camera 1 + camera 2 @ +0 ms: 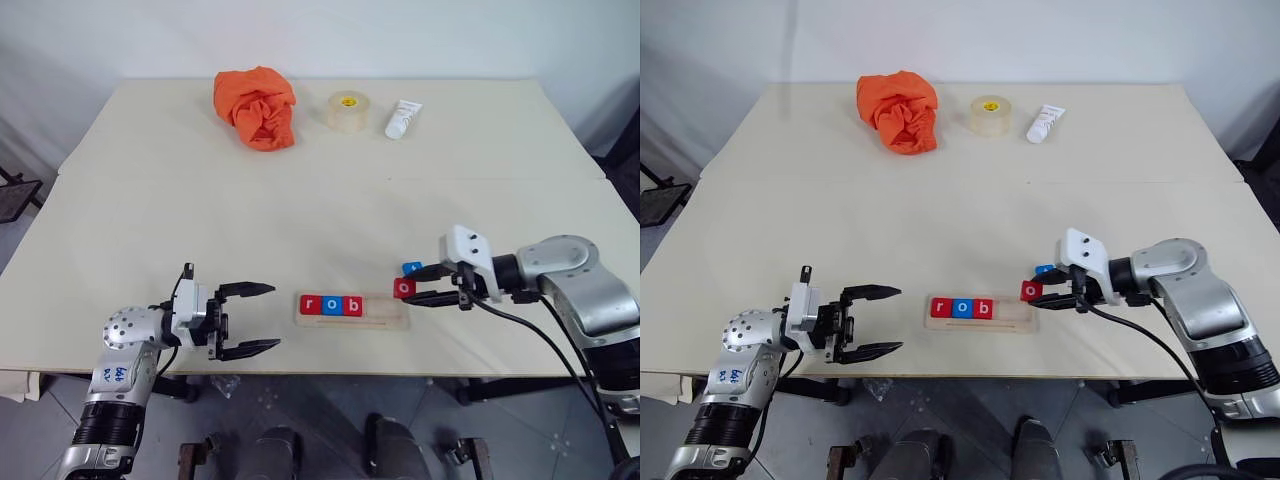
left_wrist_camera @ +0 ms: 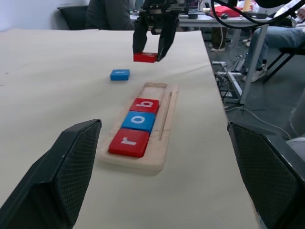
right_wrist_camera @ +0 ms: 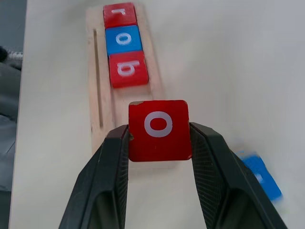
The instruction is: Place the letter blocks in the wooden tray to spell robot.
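Observation:
The wooden tray (image 1: 385, 318) lies near the table's front edge and holds a red r (image 1: 309, 304), a blue o (image 1: 331, 305) and a red b (image 1: 352, 306) side by side. My right gripper (image 1: 410, 284) is shut on a red o block (image 3: 159, 130), lifted just above the tray's empty right end. A blue block (image 1: 411, 268) lies flat on the table just behind it. My left gripper (image 1: 262, 319) hovers open left of the tray, pointing toward it with nothing between its fingers.
At the far side of the table (image 1: 320, 190) sit a crumpled orange cloth (image 1: 256, 106), a roll of clear tape (image 1: 347, 111) and a white tube (image 1: 403, 119). In the left wrist view, people sit on chairs (image 2: 286, 38) beyond the table.

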Controlling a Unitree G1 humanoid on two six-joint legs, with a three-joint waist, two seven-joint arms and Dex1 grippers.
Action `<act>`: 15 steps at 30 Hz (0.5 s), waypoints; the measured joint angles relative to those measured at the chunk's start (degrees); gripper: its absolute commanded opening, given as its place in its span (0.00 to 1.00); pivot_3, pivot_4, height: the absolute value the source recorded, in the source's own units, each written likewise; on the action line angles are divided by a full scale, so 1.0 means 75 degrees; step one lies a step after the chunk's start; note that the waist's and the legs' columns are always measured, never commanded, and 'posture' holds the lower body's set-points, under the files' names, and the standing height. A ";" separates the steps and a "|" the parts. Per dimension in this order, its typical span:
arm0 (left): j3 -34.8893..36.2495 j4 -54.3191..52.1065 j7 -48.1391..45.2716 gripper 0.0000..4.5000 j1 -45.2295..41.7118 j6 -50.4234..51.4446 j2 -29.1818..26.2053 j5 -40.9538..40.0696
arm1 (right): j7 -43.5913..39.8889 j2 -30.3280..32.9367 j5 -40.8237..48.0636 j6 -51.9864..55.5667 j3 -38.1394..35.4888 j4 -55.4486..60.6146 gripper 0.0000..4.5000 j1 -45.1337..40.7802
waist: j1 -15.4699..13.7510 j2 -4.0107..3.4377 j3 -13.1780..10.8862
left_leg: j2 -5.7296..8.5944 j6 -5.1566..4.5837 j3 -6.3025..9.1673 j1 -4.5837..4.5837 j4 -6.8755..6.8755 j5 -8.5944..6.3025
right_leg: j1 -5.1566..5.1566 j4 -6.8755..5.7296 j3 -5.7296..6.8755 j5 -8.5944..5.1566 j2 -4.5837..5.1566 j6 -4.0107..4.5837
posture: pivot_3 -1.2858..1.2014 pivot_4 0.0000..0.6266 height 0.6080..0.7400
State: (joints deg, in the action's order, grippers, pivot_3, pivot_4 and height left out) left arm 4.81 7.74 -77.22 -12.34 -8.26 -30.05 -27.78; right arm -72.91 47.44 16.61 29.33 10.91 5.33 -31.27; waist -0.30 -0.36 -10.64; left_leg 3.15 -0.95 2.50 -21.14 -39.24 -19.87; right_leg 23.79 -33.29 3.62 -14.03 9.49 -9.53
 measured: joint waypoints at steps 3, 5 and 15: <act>0.0000 -0.0003 0.0025 1.00 -0.0070 -0.0004 0.0010 0.0000 | 0.0070 -0.0183 -0.0177 0.0220 0.0520 0.0169 0.32 -0.0119 | 0.0014 0.0000 0.0000 | 0.0007 0.0000 0.0000 -0.0007 0.0001 0.0000 | 0.0007 -0.0002 0.0000 0.0000 0.0000 0.0001 | 0.52 0.24 1.00; 0.0001 -0.0006 0.0048 1.00 -0.0054 -0.0004 0.0016 0.0000 | 0.0113 -0.0243 -0.0287 0.0263 0.0665 0.0162 0.32 -0.0148 | 0.0017 0.0000 0.0000 | 0.0009 0.0000 -0.0001 -0.0008 0.0000 0.0000 | 0.0007 -0.0001 0.0000 0.0000 0.0000 0.0000 | 0.52 0.24 1.00; 0.0014 -0.0100 0.0270 1.00 0.0121 -0.0005 0.0025 0.0000 | 0.0173 -0.0672 -0.0599 0.0242 0.0928 0.0068 0.32 -0.0289 | 0.0043 0.0000 0.0000 | 0.0008 0.0000 -0.0005 -0.0005 0.0000 0.0000 | 0.0007 -0.0007 0.0000 0.0000 -0.0001 0.0000 | 0.52 0.24 1.00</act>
State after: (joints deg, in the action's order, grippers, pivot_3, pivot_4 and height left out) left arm 4.92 7.00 -75.19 -11.44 -8.30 -29.86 -27.78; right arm -71.61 42.41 12.12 31.15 17.87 5.84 -33.44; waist 0.03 -0.36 -10.64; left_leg 3.21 -0.95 2.46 -21.17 -39.24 -19.87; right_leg 23.84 -33.35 3.62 -14.03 9.48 -9.52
